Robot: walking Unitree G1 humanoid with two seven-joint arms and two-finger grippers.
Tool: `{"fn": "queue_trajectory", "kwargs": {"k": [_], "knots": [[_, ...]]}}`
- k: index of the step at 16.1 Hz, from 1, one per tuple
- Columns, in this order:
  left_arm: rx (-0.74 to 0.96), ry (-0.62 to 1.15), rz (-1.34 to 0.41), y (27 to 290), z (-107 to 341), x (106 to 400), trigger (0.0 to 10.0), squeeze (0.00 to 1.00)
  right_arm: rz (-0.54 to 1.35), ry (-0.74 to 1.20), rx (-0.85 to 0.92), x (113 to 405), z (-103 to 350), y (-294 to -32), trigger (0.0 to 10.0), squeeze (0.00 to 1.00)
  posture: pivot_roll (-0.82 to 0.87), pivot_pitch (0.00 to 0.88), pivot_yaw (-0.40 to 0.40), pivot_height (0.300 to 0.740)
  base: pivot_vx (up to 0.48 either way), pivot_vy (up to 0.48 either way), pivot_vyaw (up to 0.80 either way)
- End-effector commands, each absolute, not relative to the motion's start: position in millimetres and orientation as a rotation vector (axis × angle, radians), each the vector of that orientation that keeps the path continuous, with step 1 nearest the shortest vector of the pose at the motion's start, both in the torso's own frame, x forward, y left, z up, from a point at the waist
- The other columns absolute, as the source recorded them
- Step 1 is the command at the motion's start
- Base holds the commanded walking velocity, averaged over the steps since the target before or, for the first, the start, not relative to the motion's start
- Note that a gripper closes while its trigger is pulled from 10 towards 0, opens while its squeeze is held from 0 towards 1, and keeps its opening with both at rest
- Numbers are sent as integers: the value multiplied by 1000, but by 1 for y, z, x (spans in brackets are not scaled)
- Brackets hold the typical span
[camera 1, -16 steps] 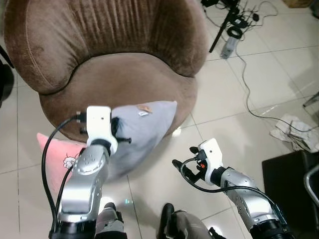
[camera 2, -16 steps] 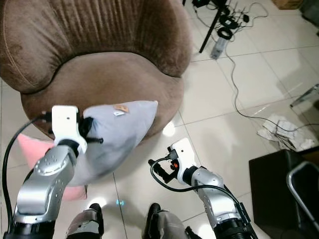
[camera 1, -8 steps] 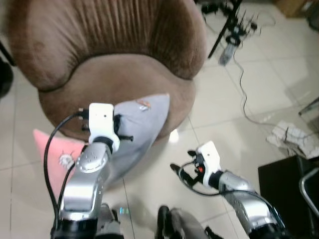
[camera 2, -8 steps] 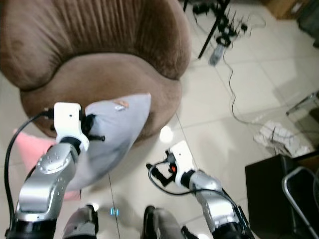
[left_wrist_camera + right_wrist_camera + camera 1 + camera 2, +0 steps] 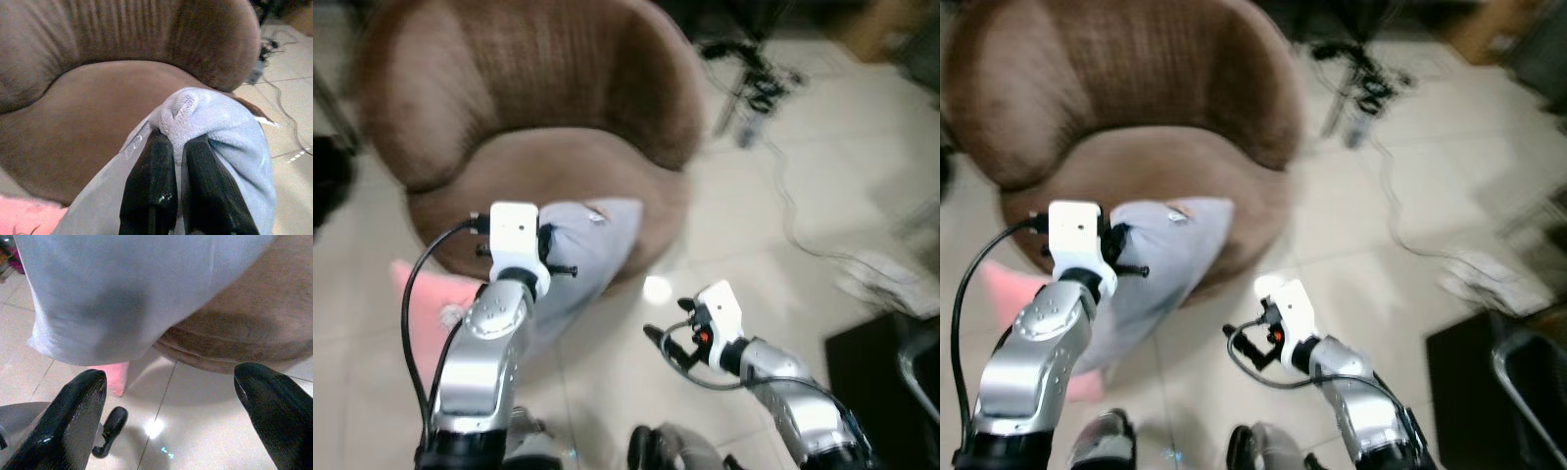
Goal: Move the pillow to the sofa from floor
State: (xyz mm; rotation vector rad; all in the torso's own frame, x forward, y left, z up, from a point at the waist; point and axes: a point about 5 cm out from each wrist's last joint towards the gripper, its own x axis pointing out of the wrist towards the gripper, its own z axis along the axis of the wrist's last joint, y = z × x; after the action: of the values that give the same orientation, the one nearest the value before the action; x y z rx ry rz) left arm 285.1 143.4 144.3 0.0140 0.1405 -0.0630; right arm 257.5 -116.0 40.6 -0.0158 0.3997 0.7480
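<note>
Left wrist view first: my left hand (image 5: pixel 178 196) has its two black fingers (image 5: pixel 149 191) pinched tight on a bunched corner of the grey pillow (image 5: pixel 220 142), the fabric puffing up into a soft knob just above the fingertips. The pillow is pale grey-blue, plush, with a small tag near its far edge, and it hangs off the floor, draped against the front rim of the brown sofa (image 5: pixel 98 112).

From the head, blurred, the pillow (image 5: pixel 587 255) sits just below centre with its upper end at about 12 o'clock over the seat's front edge and its lower end trailing toward 7 o'clock past my left forearm. At 8 o'clock a pink pillow (image 5: pixel 426 299) with a little cartoon print lies on the floor (image 5: pixel 744 245), tucked against the sofa's base.

The right wrist view gives the underside: the grey pillow (image 5: pixel 132 293) bulges overhead, the sofa's rounded base behind it, a sliver of pink beneath. My right hand (image 5: pixel 171 396) is spread wide and empty, hovering over glossy tile.

Seen from the head, the right hand (image 5: pixel 1253 348) hangs at 5 o'clock, well apart from the pillow. The floor is cream tile with lamp glare; dark cables (image 5: pixel 754 83) tangle at 1 o'clock, and crumpled white cloth (image 5: pixel 886 279) lies at 3 o'clock.
</note>
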Motion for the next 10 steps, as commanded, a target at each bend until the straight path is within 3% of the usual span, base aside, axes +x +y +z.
{"fn": "queue_trajectory", "kwargs": {"k": [1, 10], "knots": [[23, 96, -89, 137, 153, 285, 0, 0, 736, 410, -23, 256, 38, -119, 10000, 0, 79, 257, -162, 740, 469, 0, 0], [54, 101, -84, 138, 154, 288, 0, 0, 761, 417, -23, 250, 33, -113, 10000, 0, 83, 249, -153, 740, 474, 0, 0]]}}
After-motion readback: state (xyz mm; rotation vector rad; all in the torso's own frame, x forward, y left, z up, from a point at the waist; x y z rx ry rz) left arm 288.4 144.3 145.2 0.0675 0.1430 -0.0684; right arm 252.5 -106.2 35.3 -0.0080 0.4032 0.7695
